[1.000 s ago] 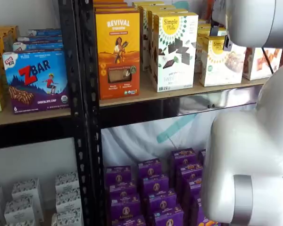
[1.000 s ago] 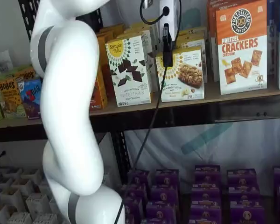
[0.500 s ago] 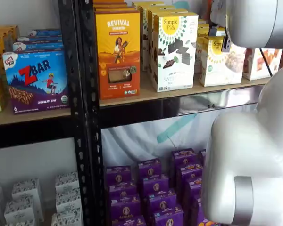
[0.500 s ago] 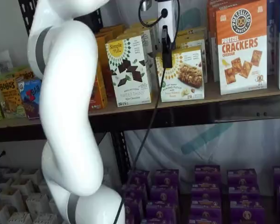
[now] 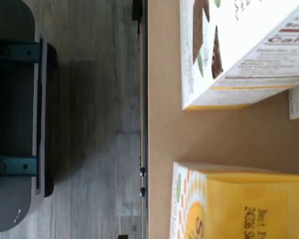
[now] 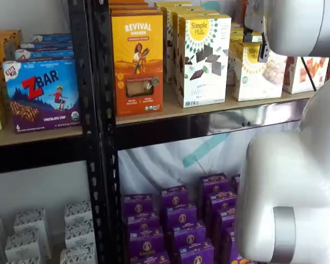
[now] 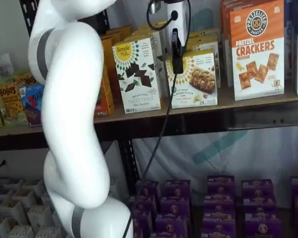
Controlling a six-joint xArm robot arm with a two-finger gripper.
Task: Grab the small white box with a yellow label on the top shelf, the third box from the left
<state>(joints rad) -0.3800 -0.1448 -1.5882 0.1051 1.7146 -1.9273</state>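
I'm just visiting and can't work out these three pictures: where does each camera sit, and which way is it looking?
Wrist view: rides on the arm's wrist, looking down on the top shelf, the small yellow-and-white box and a taller white carton; no fingers show.
Shelf view: fixed out front, facing the shelves; the white arm fills its right side.
Shelf view: fixed out front, facing the shelves; the white arm stands on the left, and one black finger of the gripper hangs before the small yellow-and-white box.
Shared: all three show that box.

Arm [image 7: 69, 109] showing glossy white rounded shells w/ grey joint bands; black cable [image 7: 156, 139] hanging alongside.
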